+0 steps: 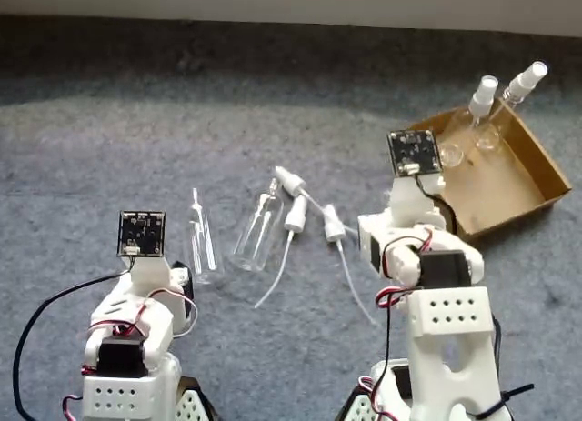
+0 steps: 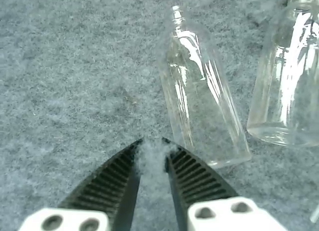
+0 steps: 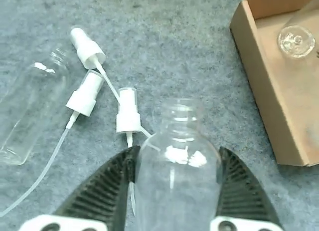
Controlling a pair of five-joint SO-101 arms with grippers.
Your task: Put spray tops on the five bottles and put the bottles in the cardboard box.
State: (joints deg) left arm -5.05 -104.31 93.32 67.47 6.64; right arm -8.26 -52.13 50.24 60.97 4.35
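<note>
My right gripper (image 3: 177, 152) is shut on a clear, topless bottle (image 3: 178, 181), held above the carpet with its open neck pointing away. Just beyond it lie three white spray tops (image 3: 127, 116) (image 3: 85, 95) (image 3: 84, 45) with long tubes, and a topless bottle (image 3: 30, 111) lies beside them. My left gripper (image 2: 153, 142) stands barely open and holds nothing. It hovers low beside another lying bottle (image 2: 202, 96). The cardboard box (image 1: 538, 162) sits at the right and holds two bottles with spray tops (image 1: 482, 98) (image 1: 526, 81).
The loose bottles (image 1: 202, 244) (image 1: 257, 228) and spray tops (image 1: 334, 225) lie in a cluster between the two arms. Grey carpet (image 1: 91, 148) covers the table. The box's near wall (image 3: 259, 86) is close beside the held bottle.
</note>
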